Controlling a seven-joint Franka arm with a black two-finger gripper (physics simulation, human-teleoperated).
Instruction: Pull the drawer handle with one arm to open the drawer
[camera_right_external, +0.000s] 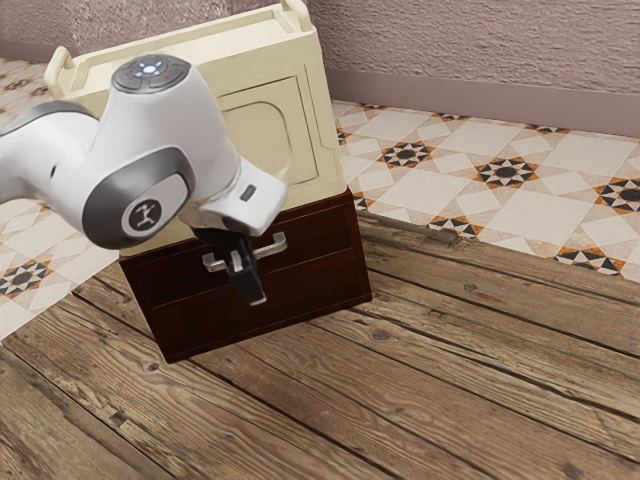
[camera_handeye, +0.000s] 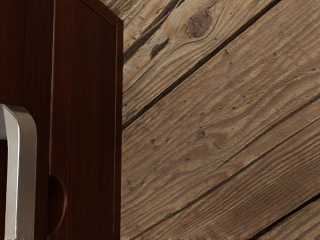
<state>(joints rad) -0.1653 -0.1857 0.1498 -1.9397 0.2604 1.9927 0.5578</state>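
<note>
One white robot arm (camera_right_external: 165, 110) reaches over a small cabinet with a cream upper section (camera_right_external: 322, 150) and a dark red-brown base. Its black gripper (camera_right_external: 251, 290) is in front of the silver handle (camera_right_external: 270, 247), hiding the middle of the bar. The handle is mounted across the upper drawer front (camera_right_external: 325, 236), which looks closed, above a wooden floor (camera_right_external: 430, 400). Whether the gripper is wide or narrow cannot be told, and contact with the handle is perhaps unproven from this angle. In the wrist view, the handle is close by, off to one side of the hand's line of sight.

The step in hand seems to be lining up for a grasp. The likeliest failure is a missed bar: if the hand is too far out or too low, it would close on air and pull nothing. Going in too deep could knock the drawer front. A hold on just one edge of the bar could slip, and a pull at a slant could jam the drawer or drag the whole cabinet across the floor.
</note>
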